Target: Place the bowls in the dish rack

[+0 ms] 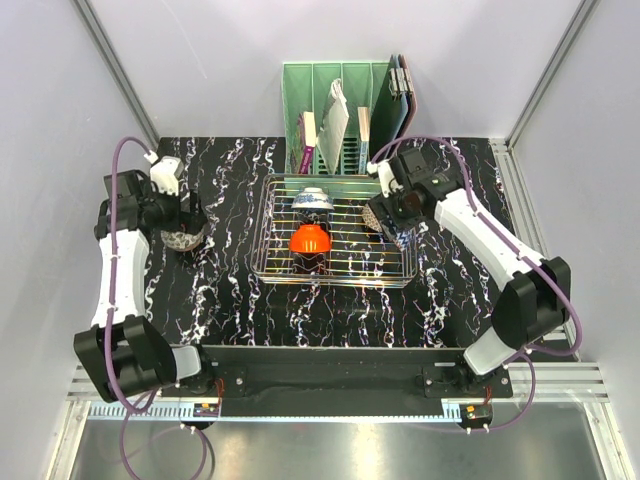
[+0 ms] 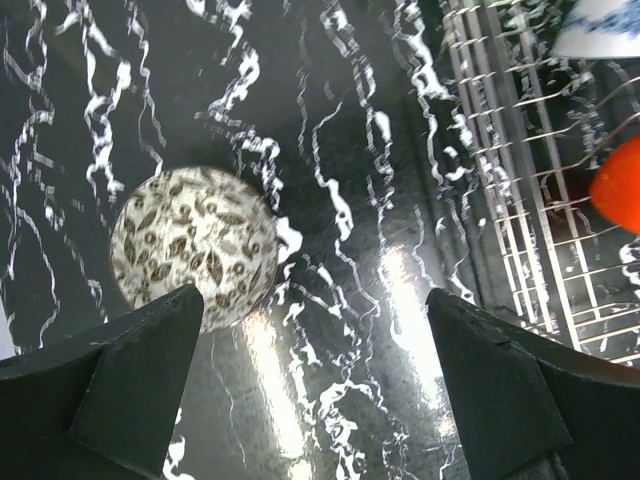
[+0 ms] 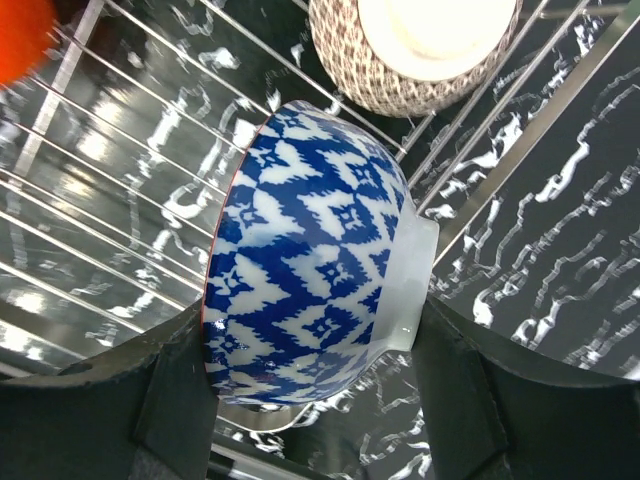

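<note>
Black counter with white marble veining, enclosed by pale walls; a green organizer stands at the upper centre of the top view.

Dish rack: chrome wire, centre of the top view. Inside it sit an orange-red bowl near the middle and a white-blue bowl just above it in the frame.

Right fingers: clamped on a blue-patterned bowl, which is tipped on its side, rim toward one finger and foot ring toward the other. The bowl is held over the wires at the right end of the rack. Contact with the wires cannot be determined. A lattice bowl lies just beyond it, at the top edge of the right wrist view.

Left fingers: spread wide apart, holding nothing. A leaf-patterned bowl rests upright on the counter, left of the rack and well apart from it. In the left wrist view it sits close to the finger at lower left, but they do not touch.
</note>
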Available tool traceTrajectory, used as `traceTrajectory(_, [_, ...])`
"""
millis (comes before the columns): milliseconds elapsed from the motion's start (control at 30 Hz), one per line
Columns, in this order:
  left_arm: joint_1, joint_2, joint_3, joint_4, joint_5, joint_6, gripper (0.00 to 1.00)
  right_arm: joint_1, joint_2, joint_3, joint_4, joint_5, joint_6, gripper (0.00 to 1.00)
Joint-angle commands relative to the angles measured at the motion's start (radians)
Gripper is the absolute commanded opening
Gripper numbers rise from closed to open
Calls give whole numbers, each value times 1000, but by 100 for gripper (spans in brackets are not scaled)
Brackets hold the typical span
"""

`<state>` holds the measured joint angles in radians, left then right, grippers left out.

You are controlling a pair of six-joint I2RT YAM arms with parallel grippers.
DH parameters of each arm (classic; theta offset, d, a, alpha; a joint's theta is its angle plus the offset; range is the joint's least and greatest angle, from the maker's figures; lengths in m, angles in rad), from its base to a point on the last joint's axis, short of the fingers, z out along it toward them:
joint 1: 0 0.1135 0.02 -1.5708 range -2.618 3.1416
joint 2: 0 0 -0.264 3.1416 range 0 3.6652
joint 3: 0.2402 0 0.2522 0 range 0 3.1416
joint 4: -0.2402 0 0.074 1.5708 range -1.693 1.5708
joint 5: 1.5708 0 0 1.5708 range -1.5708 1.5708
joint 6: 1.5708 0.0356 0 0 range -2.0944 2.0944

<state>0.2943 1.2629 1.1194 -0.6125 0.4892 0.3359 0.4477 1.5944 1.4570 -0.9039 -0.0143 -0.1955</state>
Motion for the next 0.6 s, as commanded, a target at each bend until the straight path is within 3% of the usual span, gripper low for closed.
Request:
traceTrajectory(0, [39, 4, -18, 14, -23, 18, 99, 49, -2, -26, 5, 160, -56, 0])
traceTrajectory(567, [132, -11, -33, 7, 28, 77, 99, 209, 200, -44, 92, 488, -19, 0])
